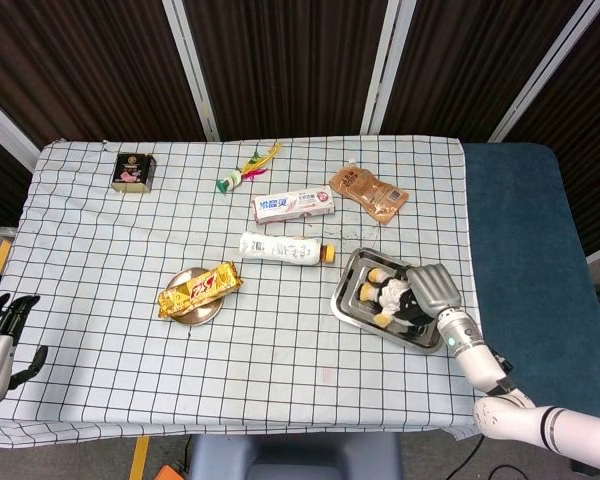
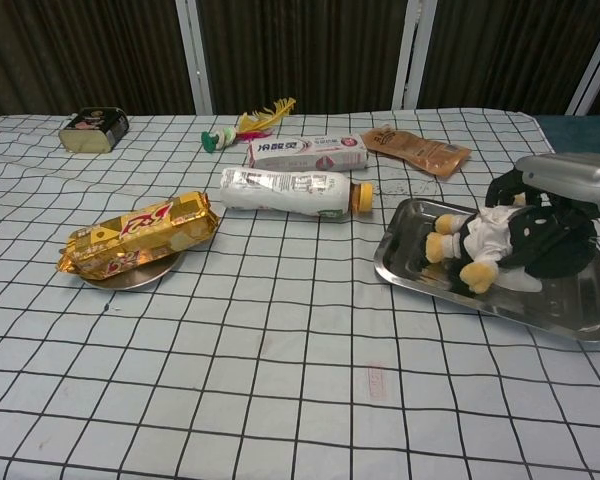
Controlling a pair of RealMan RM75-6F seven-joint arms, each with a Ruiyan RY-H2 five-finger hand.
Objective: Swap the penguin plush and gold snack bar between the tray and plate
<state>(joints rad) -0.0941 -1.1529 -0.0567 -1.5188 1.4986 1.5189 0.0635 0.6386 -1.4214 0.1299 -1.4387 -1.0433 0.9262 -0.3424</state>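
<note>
The black-and-white penguin plush [image 1: 390, 294] [image 2: 495, 243] lies in the steel tray [image 1: 344, 296] [image 2: 420, 288] at the right. My right hand [image 1: 432, 285] [image 2: 563, 180] grips its body from the right and above, fingers wrapped over its back. The plush's yellow feet point left, and it still lies on the tray floor. The gold snack bar [image 1: 200, 289] [image 2: 140, 233] rests across the small round plate [image 1: 202, 317] [image 2: 130, 279] at the left. My left hand [image 1: 0, 335] hangs off the table's left edge, fingers apart, holding nothing.
A white bottle [image 1: 280, 247] [image 2: 290, 191] lies just left of the tray. Behind it are a toothpaste box [image 1: 293, 205], a brown pouch [image 1: 368, 193], a feather toy [image 1: 245, 170] and a dark tin [image 1: 133, 171]. The cloth's front half holds only plate and tray.
</note>
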